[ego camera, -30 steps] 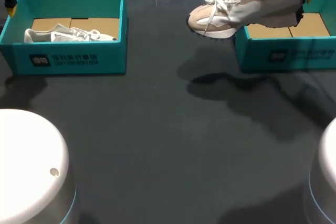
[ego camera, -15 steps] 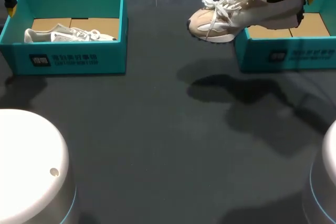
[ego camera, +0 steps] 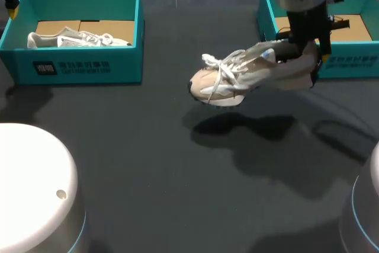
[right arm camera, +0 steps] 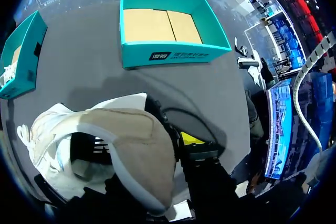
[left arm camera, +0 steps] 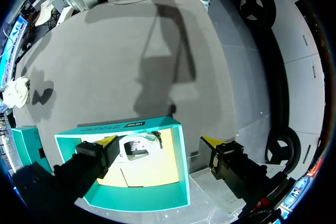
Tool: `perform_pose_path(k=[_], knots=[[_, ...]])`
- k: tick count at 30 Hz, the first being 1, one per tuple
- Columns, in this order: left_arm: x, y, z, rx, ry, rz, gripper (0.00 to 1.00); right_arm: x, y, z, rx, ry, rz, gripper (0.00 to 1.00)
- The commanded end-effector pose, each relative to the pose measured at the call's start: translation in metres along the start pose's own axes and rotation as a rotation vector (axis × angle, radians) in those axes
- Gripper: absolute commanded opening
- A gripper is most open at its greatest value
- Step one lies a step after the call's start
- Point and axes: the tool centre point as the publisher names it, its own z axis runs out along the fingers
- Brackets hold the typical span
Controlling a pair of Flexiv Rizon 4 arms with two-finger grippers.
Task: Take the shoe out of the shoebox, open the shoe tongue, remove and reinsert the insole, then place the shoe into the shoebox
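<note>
**Shoe out of the box, hanging over open counter**

The shoe [ego camera: 249, 75] hangs in the air just past the front wall of the right shoebox [ego camera: 355, 63], its toe pointing to 9 o'clock and its heel to 3 o'clock, with its shadow on the counter [ego camera: 177, 164] below. The right arm's fingers [right arm camera: 191, 139] are clamped on the heel collar. One yellow tip shows outside the heel, and the other appears to be inside the shoe.

The first step, getting the shoe out, looks done. The tongue and insole work has not begun, and the laces lie loose over the tongue. The next move probably calls for setting the shoe sole-down on the counter, where a second set of fingers can reach the tongue.

The emptied box sits at 2 o'clock from the shoe, and its front edge is the nearest thing to the heel. The left shoebox [ego camera: 77, 69] is well apart at 10 o'clock, with a second shoe [ego camera: 77, 39] lying inside. The left arm's fingers [left arm camera: 107, 141] hover above that box, spread apart and holding nothing. From 6 to 9 o'clock of the shoe the dark counter is bare and gives room to lower it. The white arm bases [ego camera: 29, 194] stand further out at 5 and 7 o'clock.
</note>
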Motion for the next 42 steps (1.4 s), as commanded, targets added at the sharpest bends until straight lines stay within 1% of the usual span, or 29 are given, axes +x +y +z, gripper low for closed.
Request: perform_pose_path(k=[1, 2, 18, 19, 20, 22, 24, 25, 27, 28, 30, 34, 38, 42], knots=[[0.001, -0.001, 0.0, -0.001, 0.001, 0.001, 1.0, 0.022, -0.033, 0.01, -0.041, -0.011, 0.011, 0.0], [0.001, -0.001, 0.0, -0.001, 0.001, 0.001, 1.0, 0.029, -0.04, 0.012, -0.041, -0.015, 0.009, 0.0], [0.001, -0.001, 0.0, -0.001, 0.001, 0.001, 1.0, 0.029, -0.04, 0.012, -0.041, -0.015, 0.009, 0.0], [0.001, -0.001, 0.0, -0.001, 0.001, 0.001, 1.0, 0.038, -0.046, 0.012, -0.044, -0.017, 0.012, 0.0], [0.001, -0.001, 0.0, -0.001, 0.001, 0.001, 1.0, 0.048, -0.052, 0.015, -0.03, -0.032, -0.003, 0.0], [0.001, -0.001, 0.0, -0.001, 0.001, 0.001, 1.0, 0.067, -0.062, 0.021, -0.029, 0.008, -0.019, 0.0], [0.001, -0.001, 0.0, -0.001, 0.001, 0.001, 1.0, 0.085, -0.072, 0.026, -0.022, 0.026, -0.047, 0.0], [0.001, -0.001, 0.0, -0.001, 0.001, 0.001, 1.0, 0.091, -0.075, 0.027, -0.025, 0.061, -0.051, 0.0], [0.001, -0.001, 0.0, -0.001, 0.001, 0.001, 1.0, 0.102, -0.082, 0.027, -0.027, 0.069, -0.058, 0.0], [0.001, -0.001, 0.0, -0.001, 0.001, 0.001, 1.0, 0.107, -0.086, 0.026, -0.027, 0.085, -0.057, 0.0], [0.001, -0.001, 0.0, -0.001, 0.001, 0.001, 1.0, 0.114, -0.092, 0.026, -0.016, 0.073, -0.056, 0.0], [0.001, -0.001, 0.0, -0.001, 0.001, 0.001, 1.0, 0.125, -0.104, 0.027, 0.0, 0.083, -0.05, 0.0], [0.001, -0.001, 0.0, -0.001, 0.001, 0.001, 1.0, 0.132, -0.117, 0.03, 0.001, 0.177, -0.066, 0.0], [0.001, -0.001, 0.0, -0.001, 0.001, 0.001, 1.0, 0.139, -0.129, 0.035, 0.018, 0.184, -0.066, 0.0]])
